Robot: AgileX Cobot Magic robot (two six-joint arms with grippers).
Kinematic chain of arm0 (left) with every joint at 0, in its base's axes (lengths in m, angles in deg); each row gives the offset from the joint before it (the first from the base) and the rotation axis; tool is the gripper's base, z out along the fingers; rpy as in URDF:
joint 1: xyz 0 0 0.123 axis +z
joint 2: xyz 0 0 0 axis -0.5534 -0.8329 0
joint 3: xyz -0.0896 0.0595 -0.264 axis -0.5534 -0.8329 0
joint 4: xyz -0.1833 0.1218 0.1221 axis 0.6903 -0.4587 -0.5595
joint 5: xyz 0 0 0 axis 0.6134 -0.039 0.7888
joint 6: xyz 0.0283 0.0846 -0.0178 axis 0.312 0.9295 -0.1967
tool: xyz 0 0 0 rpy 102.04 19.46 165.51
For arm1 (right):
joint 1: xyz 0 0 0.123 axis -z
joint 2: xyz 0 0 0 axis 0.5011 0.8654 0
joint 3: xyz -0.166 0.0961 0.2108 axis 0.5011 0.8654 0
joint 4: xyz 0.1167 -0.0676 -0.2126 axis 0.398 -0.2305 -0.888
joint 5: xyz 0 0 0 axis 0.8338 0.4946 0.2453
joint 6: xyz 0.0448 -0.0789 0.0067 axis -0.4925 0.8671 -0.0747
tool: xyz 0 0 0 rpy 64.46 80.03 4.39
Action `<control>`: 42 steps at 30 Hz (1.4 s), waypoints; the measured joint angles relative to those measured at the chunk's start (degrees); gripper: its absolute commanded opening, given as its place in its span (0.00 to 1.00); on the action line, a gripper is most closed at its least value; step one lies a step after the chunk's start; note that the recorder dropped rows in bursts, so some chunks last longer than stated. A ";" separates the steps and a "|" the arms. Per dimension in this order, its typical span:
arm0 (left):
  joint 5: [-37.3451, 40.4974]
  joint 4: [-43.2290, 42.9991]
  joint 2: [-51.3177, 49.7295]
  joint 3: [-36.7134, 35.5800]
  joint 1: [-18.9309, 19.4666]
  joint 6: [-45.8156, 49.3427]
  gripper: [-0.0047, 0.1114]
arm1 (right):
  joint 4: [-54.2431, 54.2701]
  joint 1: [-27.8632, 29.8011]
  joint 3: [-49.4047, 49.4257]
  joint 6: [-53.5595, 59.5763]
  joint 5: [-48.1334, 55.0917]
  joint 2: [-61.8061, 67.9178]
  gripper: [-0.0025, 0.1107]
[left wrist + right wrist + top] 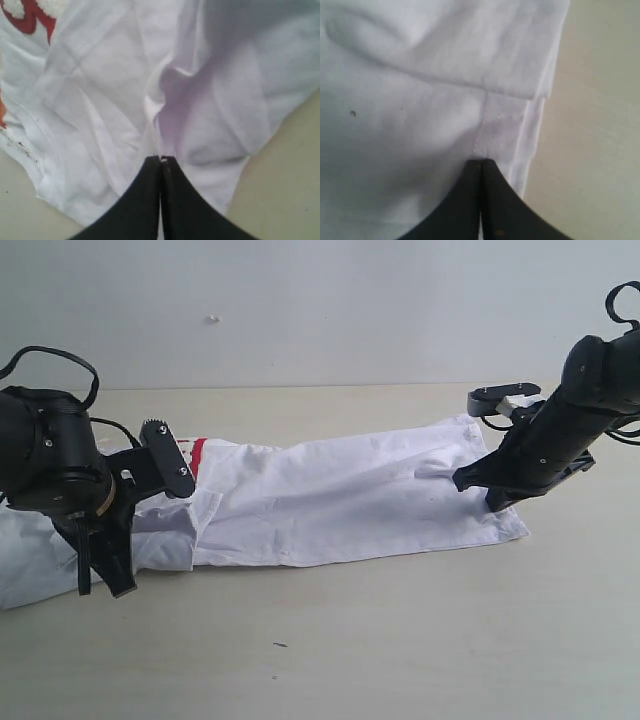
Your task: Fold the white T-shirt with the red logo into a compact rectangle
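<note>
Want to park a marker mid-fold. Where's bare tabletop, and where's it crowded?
Free: the wide strip of table between the white T-shirt and the camera, and a narrower strip between shirt and wall. Crowded: both shirt ends, where the left gripper and right gripper pinch cloth.

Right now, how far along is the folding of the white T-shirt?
Done: the white T-shirt looks folded lengthwise into a long band across the table, with only a sliver of the red logo showing. In hand: the left fingers are shut on fabric at the logo end, the right fingers on a seam at the far end. Still to do: folding the band end over end into a compact rectangle.
</note>
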 measured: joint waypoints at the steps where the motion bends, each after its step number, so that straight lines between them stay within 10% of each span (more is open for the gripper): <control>1: 0.00 -0.76 0.00 0.11 0.00 0.00 0.04 | 0.00 0.00 0.00 0.00 0.00 0.00 0.02; 13: -3.74 -13.07 0.00 6.11 0.00 9.98 0.05 | 0.00 0.00 0.00 0.00 0.00 0.00 0.02; 17: -4.43 -14.53 -2.40 6.13 0.00 10.14 0.27 | 0.00 0.00 0.00 0.00 0.00 0.00 0.02; 27: -0.39 -31.05 -2.97 6.13 0.00 -22.15 0.22 | 0.00 0.00 0.00 0.00 0.00 0.00 0.02; 29: -0.64 -27.51 -2.08 6.13 0.00 -22.32 0.05 | 0.00 0.00 0.00 0.00 0.00 0.00 0.02; 38: -4.98 25.83 -0.87 6.23 1.16 18.84 0.04 | 0.00 0.00 0.00 0.00 0.00 0.00 0.02; 42: -5.10 34.51 -0.99 6.23 2.26 25.65 0.04 | 0.00 0.00 0.00 0.00 0.00 0.00 0.02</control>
